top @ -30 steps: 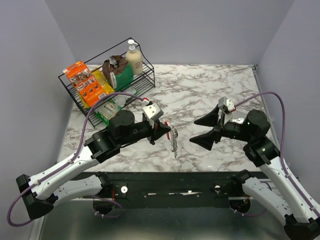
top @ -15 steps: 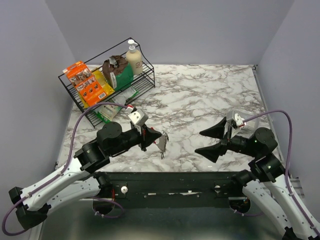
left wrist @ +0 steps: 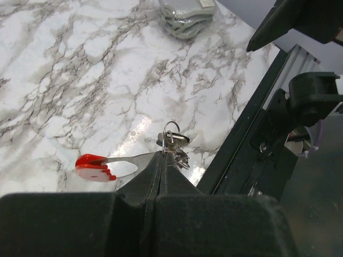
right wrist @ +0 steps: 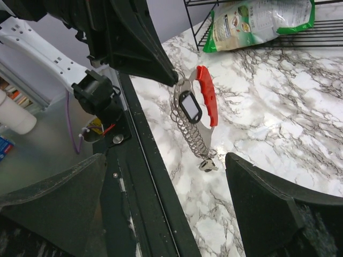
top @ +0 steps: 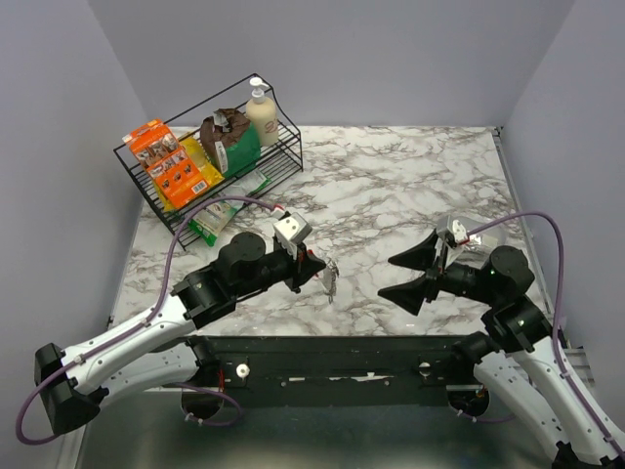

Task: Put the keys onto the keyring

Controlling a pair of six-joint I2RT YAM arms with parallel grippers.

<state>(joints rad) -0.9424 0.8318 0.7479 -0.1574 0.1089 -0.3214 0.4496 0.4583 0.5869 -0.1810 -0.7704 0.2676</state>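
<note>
Right wrist: keyring (right wrist: pixel 207 96) pinched in tips of left pincer (right wrist: pixel 171 79), opposite gaping right pincer (right wrist: pixel 166 159).

The table (top: pixel 410 166) surface was white marble with grey and dark veining. The walls (top: pixel 391 59) were pale lavender-grey. The keyring (right wrist: pixel 206 93) comprised a red clip and a silvery ribbed chain; the tag (right wrist: pixel 189 107) on it was dark with a pale centre. The left gripper (top: pixel 317 266) and right gripper (top: pixel 386 277) were black. At far left, the wire basket (top: pixel 300 147) was black, the box (top: pixel 166 166) orange, the pouch (top: pixel 239 151) green, the bottle (top: pixel 262 115) cream. The flat bag (right wrist: pixel 257 19) was white with green edges.
</note>
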